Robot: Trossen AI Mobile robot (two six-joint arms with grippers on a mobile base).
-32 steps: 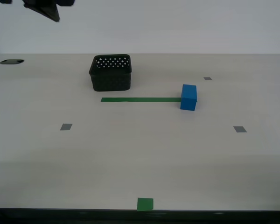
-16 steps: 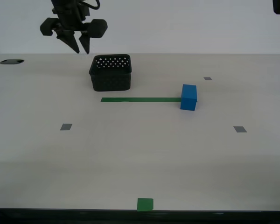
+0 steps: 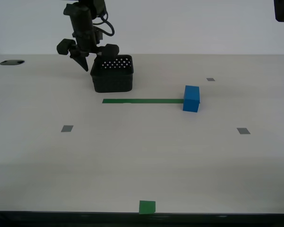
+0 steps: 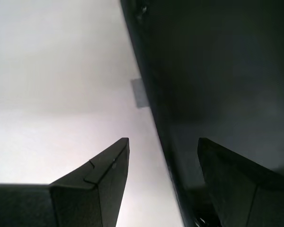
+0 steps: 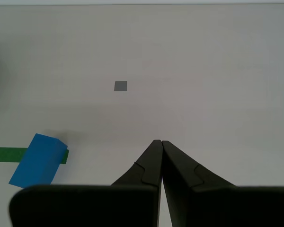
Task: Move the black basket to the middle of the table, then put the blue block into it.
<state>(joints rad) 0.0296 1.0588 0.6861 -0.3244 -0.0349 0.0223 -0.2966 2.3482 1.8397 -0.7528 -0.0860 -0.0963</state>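
my second pincer (image 3: pixel 88 65) is matte black plastic, with two pointed, wedge-shaped fingers (image 4: pixel 100 182). above it there are two rounded black knobs, a narrow black wrist and thin black cables in loops. my first pincer (image 5: pixel 160 156) is also black, its fingers long and tapered, each with a small stepped notch on the surface.

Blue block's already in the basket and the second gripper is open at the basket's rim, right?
Not quite. The block stands on the table, at the end of the green tape, apart from the basket, as the exterior view shows. My second gripper is open at the basket's rim.
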